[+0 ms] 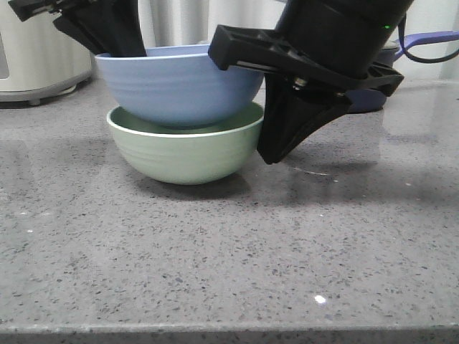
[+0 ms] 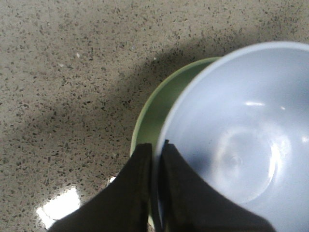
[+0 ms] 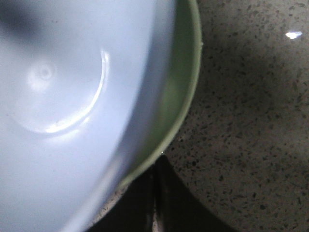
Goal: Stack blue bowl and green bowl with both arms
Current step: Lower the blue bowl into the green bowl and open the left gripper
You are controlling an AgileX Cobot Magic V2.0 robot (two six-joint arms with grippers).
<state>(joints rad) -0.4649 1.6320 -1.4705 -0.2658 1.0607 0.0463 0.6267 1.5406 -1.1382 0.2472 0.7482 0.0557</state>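
Note:
The blue bowl (image 1: 179,86) sits inside the green bowl (image 1: 186,154) on the grey counter, at the left of centre. My left gripper (image 1: 118,44) is at the blue bowl's far left rim. In the left wrist view it (image 2: 155,147) is shut on that rim, one finger inside the blue bowl (image 2: 241,121) and one outside over the green bowl (image 2: 164,104). My right gripper (image 1: 271,156) is low against the green bowl's right side. In the right wrist view it (image 3: 154,166) is shut and empty, just under the green rim (image 3: 181,92), beside the blue bowl (image 3: 63,96).
A white appliance (image 1: 36,50) stands at the back left. A dark navy pan with a handle (image 1: 423,43) stands at the back right behind my right arm. The counter's front edge (image 1: 229,331) runs along the bottom of the front view.

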